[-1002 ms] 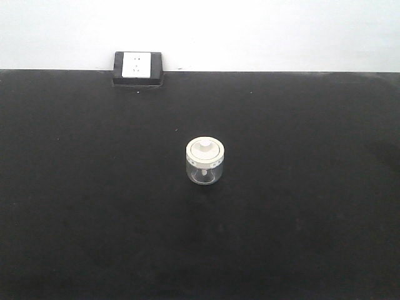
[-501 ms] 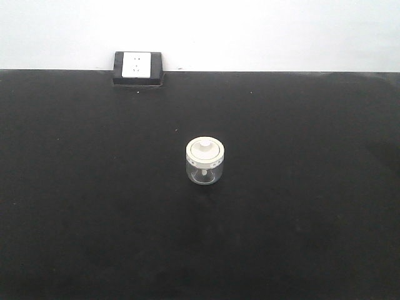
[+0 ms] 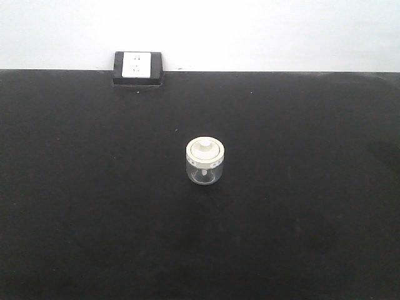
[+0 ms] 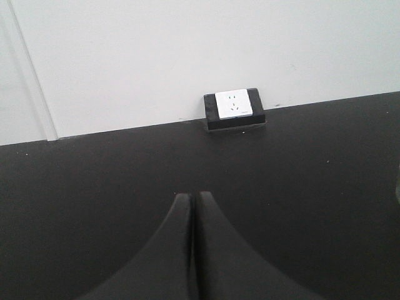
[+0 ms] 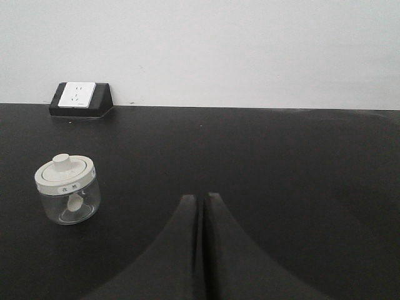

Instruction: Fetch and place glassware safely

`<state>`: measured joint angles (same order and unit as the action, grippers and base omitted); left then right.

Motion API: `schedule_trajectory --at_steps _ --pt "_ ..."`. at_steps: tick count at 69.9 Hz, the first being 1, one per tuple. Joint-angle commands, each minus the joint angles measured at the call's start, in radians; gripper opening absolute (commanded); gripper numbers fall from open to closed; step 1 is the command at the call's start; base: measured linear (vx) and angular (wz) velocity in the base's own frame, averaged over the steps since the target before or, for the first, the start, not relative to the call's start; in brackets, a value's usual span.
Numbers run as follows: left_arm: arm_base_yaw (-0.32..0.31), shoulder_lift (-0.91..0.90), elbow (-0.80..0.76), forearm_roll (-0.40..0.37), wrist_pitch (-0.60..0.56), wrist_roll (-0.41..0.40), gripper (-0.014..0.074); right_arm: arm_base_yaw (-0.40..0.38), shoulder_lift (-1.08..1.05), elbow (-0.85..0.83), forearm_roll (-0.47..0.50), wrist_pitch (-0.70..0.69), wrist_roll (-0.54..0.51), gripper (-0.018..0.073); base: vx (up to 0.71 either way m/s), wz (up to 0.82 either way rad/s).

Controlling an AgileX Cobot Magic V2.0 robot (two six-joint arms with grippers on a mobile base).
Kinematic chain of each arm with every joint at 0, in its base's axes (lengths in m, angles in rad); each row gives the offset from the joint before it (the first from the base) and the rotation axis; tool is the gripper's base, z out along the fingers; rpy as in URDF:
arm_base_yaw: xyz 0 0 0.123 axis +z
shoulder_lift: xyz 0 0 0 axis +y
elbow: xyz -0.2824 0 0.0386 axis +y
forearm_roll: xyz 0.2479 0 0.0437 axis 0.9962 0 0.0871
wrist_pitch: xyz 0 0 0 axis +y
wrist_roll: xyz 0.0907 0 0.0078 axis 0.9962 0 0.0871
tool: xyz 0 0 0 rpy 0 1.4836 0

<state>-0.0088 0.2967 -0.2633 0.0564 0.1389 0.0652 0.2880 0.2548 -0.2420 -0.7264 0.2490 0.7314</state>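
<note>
Bare test/lab-style setup, not a home. Wide black matte desk [image 3: 300,206] fills the view, pushed against a plain white wall [image 3: 262,31]. White power socket [image 3: 136,65] in a black angled housing sits at the desk's back edge by the wall. Only prop on the surface is one small lidded glass jar [image 3: 205,162]. No decor, uniform staged surroundings.
</note>
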Motion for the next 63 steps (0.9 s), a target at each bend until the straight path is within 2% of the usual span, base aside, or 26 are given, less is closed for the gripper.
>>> schedule_trajectory --at_steps 1,20,29,44,49,58,63 --pt "-0.007 0.006 -0.028 -0.006 -0.067 -0.007 -0.0007 -0.005 0.009 -0.028 -0.017 -0.060 -0.005 -0.0001 0.00 0.00" --pt "-0.007 -0.025 -0.022 -0.006 -0.040 -0.005 -0.0007 -0.005 0.009 -0.028 -0.017 -0.060 -0.005 -0.0001 0.00 0.00" --pt "-0.007 -0.087 0.036 -0.010 -0.044 -0.005 -0.0007 -0.005 0.009 -0.028 -0.017 -0.060 -0.005 -0.0001 0.00 0.00" --pt "-0.007 -0.269 0.189 -0.086 -0.044 -0.004 -0.0007 -0.005 0.009 -0.028 -0.017 -0.060 -0.005 -0.0001 0.00 0.00" --pt "-0.007 -0.323 0.235 -0.089 -0.044 -0.004 -0.0007 -0.005 0.009 -0.028 -0.017 -0.060 -0.005 -0.0001 0.00 0.00" --pt "-0.007 -0.321 0.327 -0.114 -0.106 -0.005 -0.0007 -0.005 0.009 -0.028 -0.016 -0.060 -0.005 -0.0001 0.00 0.00" --pt "-0.007 -0.320 0.321 -0.130 -0.044 -0.005 -0.0007 -0.005 0.009 -0.028 -0.016 -0.060 -0.005 -0.0001 0.00 0.00"
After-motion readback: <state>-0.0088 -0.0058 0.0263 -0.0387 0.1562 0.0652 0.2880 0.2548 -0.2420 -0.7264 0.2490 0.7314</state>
